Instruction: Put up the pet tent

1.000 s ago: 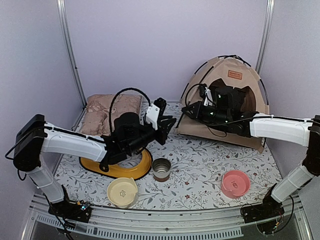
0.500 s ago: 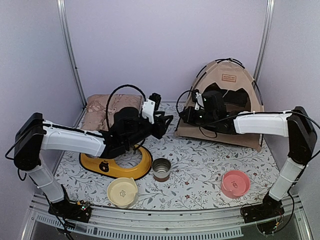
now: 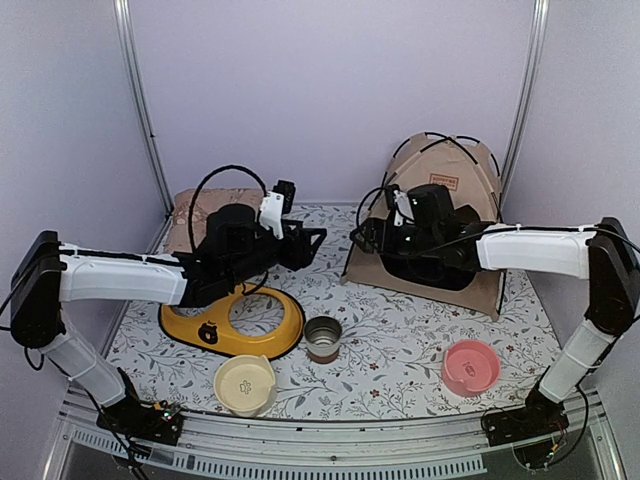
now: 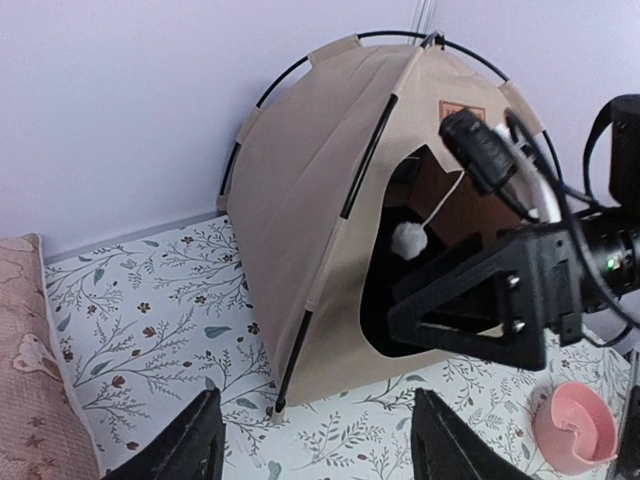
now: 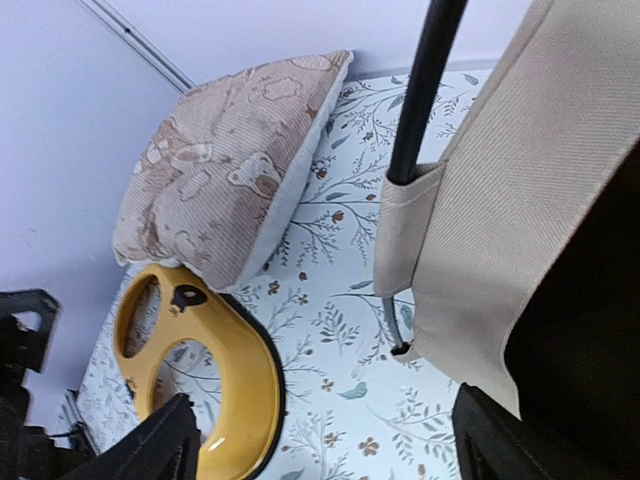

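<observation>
– the left arm has drawn back since a second ago, the right gripper (image 3: 366, 238) has come down and let go, and the large tan-beige fabric pet tent with thin black crossed poles (image 3: 445, 200) stands taller. what's left?

– mostly a check, i'd say. from the near edge: the round pink bowl (image 3: 470, 366) and the small steel cup (image 3: 322, 337) sit well apart from the tent, so leave them be. mid-table, the left gripper (image 4: 320, 455) hangs with fingers spread and nothing between them. the right one is spread too, empty, just beside the tent's front corner.

– and the tent itself?

– far right of the floral mat (image 3: 400, 330), near the back wall, doorway facing the near edge, white pom-pom (image 4: 408, 238) dangling in the opening. from above it may lean back a touch; i cannot tell for sure.

– so how to finish well?

– seat the base flat. press low, at the pole foot (image 5: 392, 325) or hem, not the arch, and slowly, or the light frame could skid into the wall. stay off the pinkish patterned cushion (image 3: 185, 215) at far left.
</observation>
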Robot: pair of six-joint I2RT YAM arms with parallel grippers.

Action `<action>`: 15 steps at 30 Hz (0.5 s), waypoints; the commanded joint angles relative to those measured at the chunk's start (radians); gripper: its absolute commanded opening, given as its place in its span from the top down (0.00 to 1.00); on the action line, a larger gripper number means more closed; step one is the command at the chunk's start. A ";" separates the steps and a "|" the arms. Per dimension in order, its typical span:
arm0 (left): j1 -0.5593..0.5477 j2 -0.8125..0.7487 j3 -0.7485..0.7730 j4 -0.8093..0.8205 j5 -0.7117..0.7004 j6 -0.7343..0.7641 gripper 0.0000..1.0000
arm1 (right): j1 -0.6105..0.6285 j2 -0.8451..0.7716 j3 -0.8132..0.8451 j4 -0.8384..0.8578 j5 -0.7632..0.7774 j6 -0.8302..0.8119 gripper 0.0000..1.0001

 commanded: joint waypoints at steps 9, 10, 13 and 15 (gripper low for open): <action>0.032 -0.079 0.044 -0.158 0.115 -0.048 0.29 | -0.059 -0.392 -0.016 -0.275 0.080 -0.065 0.01; 0.033 -0.084 0.049 -0.173 0.118 -0.048 0.29 | -0.074 -0.415 -0.016 -0.290 0.088 -0.065 0.01; 0.034 -0.101 0.063 -0.214 0.124 -0.047 0.29 | -0.121 -0.468 -0.025 -0.321 0.099 -0.070 0.01; 0.036 -0.117 0.068 -0.246 0.127 -0.044 0.29 | -0.147 -0.492 -0.034 -0.326 0.087 -0.069 0.01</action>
